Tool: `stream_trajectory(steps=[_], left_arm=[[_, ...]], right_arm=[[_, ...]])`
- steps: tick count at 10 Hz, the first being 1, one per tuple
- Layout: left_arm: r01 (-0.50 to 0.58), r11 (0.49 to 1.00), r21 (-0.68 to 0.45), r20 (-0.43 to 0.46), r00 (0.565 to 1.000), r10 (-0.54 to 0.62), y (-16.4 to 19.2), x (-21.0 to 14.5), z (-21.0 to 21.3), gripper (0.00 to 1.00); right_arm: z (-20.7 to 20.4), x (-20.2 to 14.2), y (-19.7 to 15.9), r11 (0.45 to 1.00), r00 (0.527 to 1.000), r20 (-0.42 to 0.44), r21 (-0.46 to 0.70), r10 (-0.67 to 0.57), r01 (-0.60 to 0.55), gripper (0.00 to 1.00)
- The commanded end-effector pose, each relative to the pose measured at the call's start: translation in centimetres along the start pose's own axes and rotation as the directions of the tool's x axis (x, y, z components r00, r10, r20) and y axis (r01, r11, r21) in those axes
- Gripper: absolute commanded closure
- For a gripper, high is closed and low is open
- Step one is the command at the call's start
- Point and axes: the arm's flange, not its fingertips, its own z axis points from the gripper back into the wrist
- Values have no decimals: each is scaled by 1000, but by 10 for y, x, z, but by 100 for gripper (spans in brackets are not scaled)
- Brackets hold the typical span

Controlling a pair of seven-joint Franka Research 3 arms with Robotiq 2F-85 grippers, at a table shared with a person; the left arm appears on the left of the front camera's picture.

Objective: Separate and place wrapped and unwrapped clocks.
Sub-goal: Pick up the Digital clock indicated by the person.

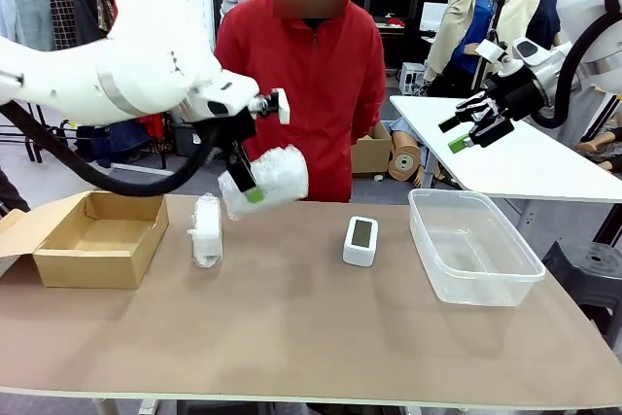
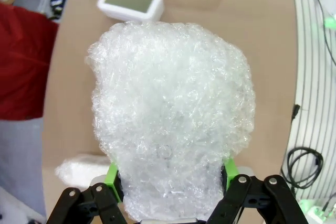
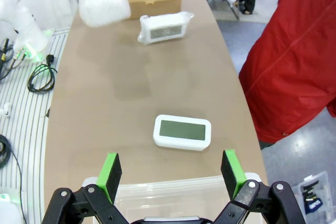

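Left gripper (image 1: 251, 187) was closed partway on a wrapped clock (image 1: 270, 175), green pads pressed into the bubble-wrap on both sides. The bundle was lifted clear of the table (image 1: 292, 337) and jutted out past the fingertips.

- Directly below that gripper and a little to its outer side: second wrapped clock (image 1: 206, 230), lying on the table, untouched
- Further out on the same side: brown cardboard box (image 1: 87, 264), flap open, nothing seen inside
- On the gripper's other side, toward the right arm: unwrapped clock (image 1: 361, 240), lying on the table with its grey screen facing up
- Beyond the unwrapped clock: clear plastic tub (image 1: 486, 289), looked empty

Right gripper (image 1: 457, 135) was fully open and held nothing. It hung high, above and beyond the tub's far end. In its wrist view the tub rim sat just under the fingers, with the unwrapped clock ahead of them.

Progress, as judged: early. No clock had reached either container. One wrapped clock was in transit, most likely to the box. The other wrapped clock and the unwrapped clock were left to place
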Motion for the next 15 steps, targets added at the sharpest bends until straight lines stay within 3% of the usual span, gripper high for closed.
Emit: stream_trajectory(steps=[1, 3, 5, 7, 11, 15], left_arm=[[-84, 991, 106, -10, 996, 85, -2, -1, 55, 100], [-99, 978, 182, -32, 994, 106, -4, 3, 90, 100], [-226, 939, 259, -21, 971, 240, 2, -1, 117, 100], [-284, 902, 324, -7, 953, 302, 6, -14, 140, 100], [-411, 815, 409, 11, 895, 446, 18, -39, 162, 100], [-401, 827, 393, 15, 903, 430, 24, -43, 162, 100]], right_arm=[[1, 1, 0, 1000, 1000, 0, -5, 3, -3, 0], [1, 1, 0, 1000, 1000, 0, -5, 3, -3, 0], [1, 1, 0, 1000, 1000, 0, -5, 3, -3, 0], [1, 1, 0, 1000, 1000, 0, -5, 3, -3, 0], [1, 1, 0, 1000, 1000, 0, -5, 3, -3, 0], [1, 1, 0, 1000, 1000, 0, -5, 3, -3, 0]])
